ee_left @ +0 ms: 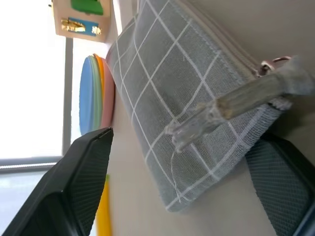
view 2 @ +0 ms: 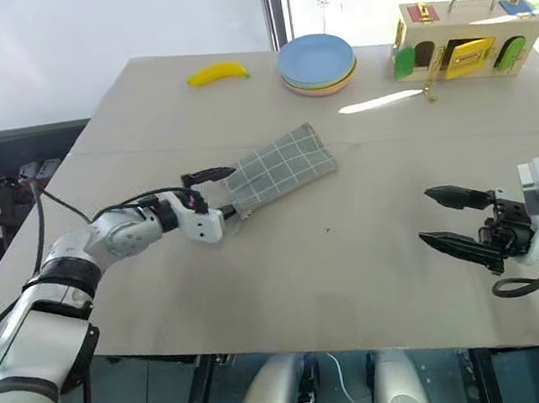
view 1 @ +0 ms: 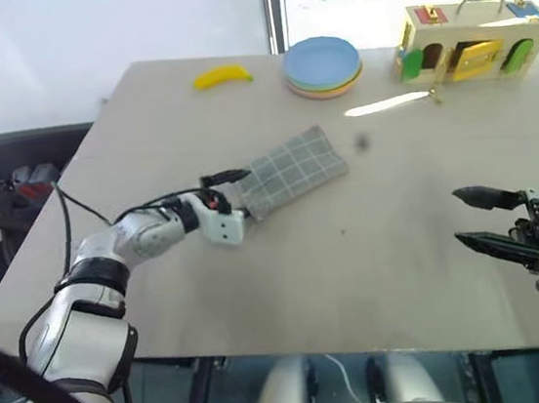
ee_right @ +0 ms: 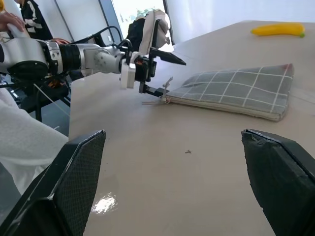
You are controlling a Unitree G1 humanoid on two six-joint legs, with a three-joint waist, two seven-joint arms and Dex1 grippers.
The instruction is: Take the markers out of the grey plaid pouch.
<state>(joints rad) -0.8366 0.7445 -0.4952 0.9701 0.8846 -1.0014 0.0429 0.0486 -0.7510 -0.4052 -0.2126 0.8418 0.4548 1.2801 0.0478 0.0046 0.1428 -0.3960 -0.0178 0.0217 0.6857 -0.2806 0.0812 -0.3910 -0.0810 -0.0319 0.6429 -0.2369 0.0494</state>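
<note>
- Your left pincer [view 2: 221,192] stands wide at the near end of the pouch [view 2: 280,167], one finger above the fabric and one low at its zipper end; it grips nothing.
- The pouch lies flat mid-table [view 2: 354,250], zipper closed, pull cord [ee_left: 231,105] draped over the end.
- Your right pincer [view 2: 444,217] hangs wide and empty, well apart from the pouch.
- Far off sit a banana [view 2: 217,72], stacked plates [view 2: 318,65] and a wooden box [view 2: 456,38].
</note>
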